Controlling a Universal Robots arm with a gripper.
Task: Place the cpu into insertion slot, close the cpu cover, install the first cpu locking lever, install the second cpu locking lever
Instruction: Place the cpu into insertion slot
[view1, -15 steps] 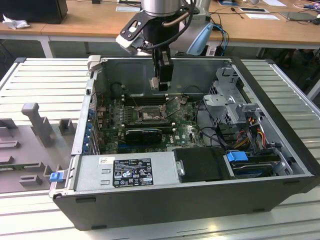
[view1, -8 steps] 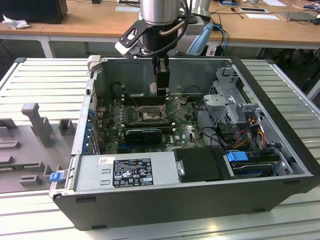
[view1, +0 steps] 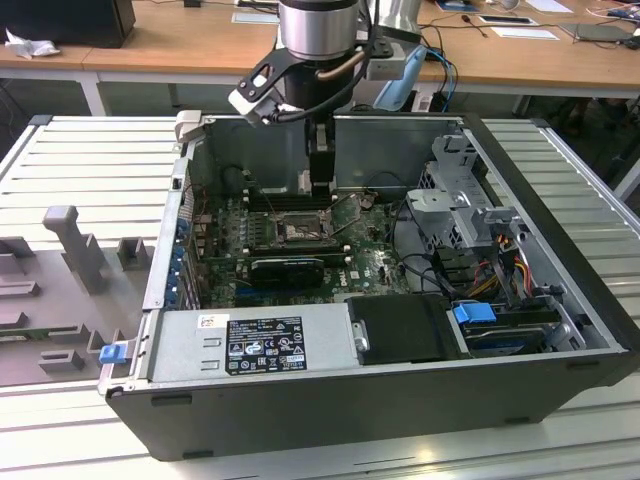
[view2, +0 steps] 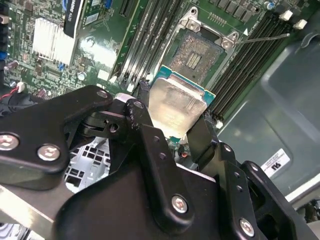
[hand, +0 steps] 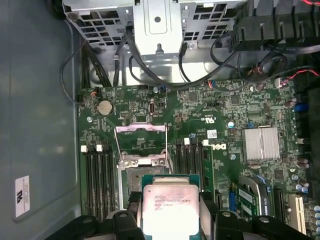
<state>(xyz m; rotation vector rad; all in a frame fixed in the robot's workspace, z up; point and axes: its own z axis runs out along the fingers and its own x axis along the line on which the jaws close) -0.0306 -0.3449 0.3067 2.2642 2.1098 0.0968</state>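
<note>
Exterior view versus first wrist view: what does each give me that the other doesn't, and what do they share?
Exterior view: the whole open case, its labelled power supply and the arm reaching down into it. First wrist view: the cpu clamped in the tool above the board, the cpu cover swung open beside the slot, and a coin battery. Both: the green motherboard and the uncovered insertion slot.
</note>
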